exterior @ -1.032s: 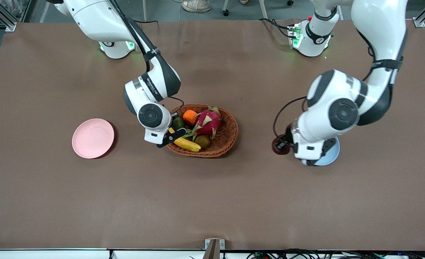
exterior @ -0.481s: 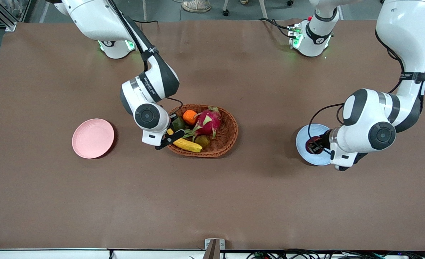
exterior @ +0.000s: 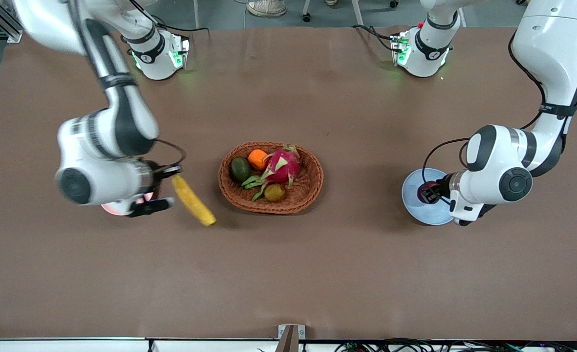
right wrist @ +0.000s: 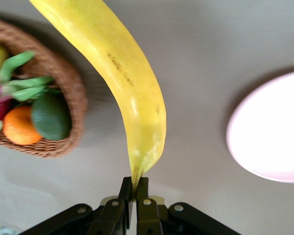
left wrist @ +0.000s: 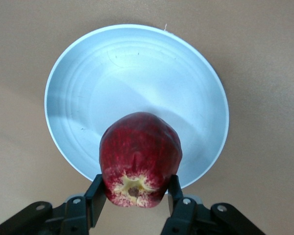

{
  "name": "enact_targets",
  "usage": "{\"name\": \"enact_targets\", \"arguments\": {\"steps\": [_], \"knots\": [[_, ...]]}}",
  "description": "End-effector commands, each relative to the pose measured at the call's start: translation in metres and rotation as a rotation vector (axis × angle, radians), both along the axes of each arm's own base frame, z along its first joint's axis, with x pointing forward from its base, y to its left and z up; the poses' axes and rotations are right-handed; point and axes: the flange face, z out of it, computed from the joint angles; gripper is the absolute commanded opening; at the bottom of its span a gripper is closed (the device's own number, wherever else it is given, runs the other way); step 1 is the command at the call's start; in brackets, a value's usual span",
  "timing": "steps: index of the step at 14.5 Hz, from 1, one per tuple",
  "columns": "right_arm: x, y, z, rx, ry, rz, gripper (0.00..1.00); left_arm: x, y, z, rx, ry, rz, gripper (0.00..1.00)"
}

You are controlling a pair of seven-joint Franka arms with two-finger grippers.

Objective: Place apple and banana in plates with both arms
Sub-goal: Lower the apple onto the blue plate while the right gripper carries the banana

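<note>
Moved: right arm has swung out of the basket toward its own end of the worktop, taking the banana with it; left arm has moved across and down and now holds the apple over the blue plate.
Pink plate (exterior: 117,209): lies on the worktop under the right arm's wrist, mostly hidden in the front view; the right wrist view shows it (right wrist: 272,132) off to one side of the gripper, bare.
Right gripper (exterior: 163,188): up in the air over the worktop, between the pink plate and the basket; fingers (right wrist: 142,193) pinched together on the banana's stem tip.
Banana (exterior: 193,200): hangs from the right gripper by its stem, body slanting away from the fingers toward the basket, clear of both plate and basket; in the right wrist view (right wrist: 115,73) it runs straight out from the jaws.
Basket (exterior: 312,188): oval wicker, mid-worktop, beside the banana's free end; holds an orange (exterior: 257,159), a pink dragon fruit (exterior: 282,165), a dark green fruit (exterior: 240,169) and a small brown fruit (exterior: 274,192).
Blue plate (exterior: 413,208): on the worktop toward the left arm's end, directly under the left gripper; seen whole in the left wrist view (left wrist: 137,78).
Left gripper (exterior: 430,192): hovers over the blue plate, fingers (left wrist: 95,193) clamped on either side of the apple.
Apple (left wrist: 139,159): dark red, held between the left gripper's fingers above the blue plate, pale stem end toward the wrist camera.
</note>
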Motion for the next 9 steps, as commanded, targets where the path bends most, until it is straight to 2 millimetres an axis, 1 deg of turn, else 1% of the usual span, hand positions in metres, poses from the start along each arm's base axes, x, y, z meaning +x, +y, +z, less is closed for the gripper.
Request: {"name": "enact_targets", "arguments": {"steps": [1,2,3,5,6,7,8,9], "knots": [[0.0,-0.05,-0.001,-0.035,0.021,-0.054,0.0,0.0,0.019,-0.003,-0.005,-0.011,-0.019,0.06],[0.0,-0.072,-0.003,-0.062,0.028,-0.068,0.0,0.002,0.025,-0.006,-0.012,-0.024,-0.017,0.06],[-0.003,-0.089,-0.005,-0.082,0.049,-0.078,0.0,0.002,0.031,-0.013,-0.015,-0.022,-0.008,0.06],[-0.011,-0.117,-0.007,-0.138,0.101,-0.078,0.0,0.003,0.034,-0.017,-0.021,-0.033,-0.003,0.08],[-0.016,-0.13,-0.008,-0.146,0.121,-0.088,0.01,0.003,0.034,-0.019,-0.024,-0.032,-0.009,0.11],[-0.021,-0.15,-0.011,-0.134,0.133,-0.098,0.01,0.004,0.034,-0.019,-0.024,-0.035,-0.009,0.21],[-0.025,-0.16,-0.016,-0.118,0.139,-0.086,0.01,0.004,0.033,-0.019,-0.024,-0.035,-0.009,0.46],[-0.028,-0.169,-0.021,-0.111,0.149,-0.092,0.01,0.003,0.03,-0.018,-0.025,-0.035,-0.012,0.68]]}}
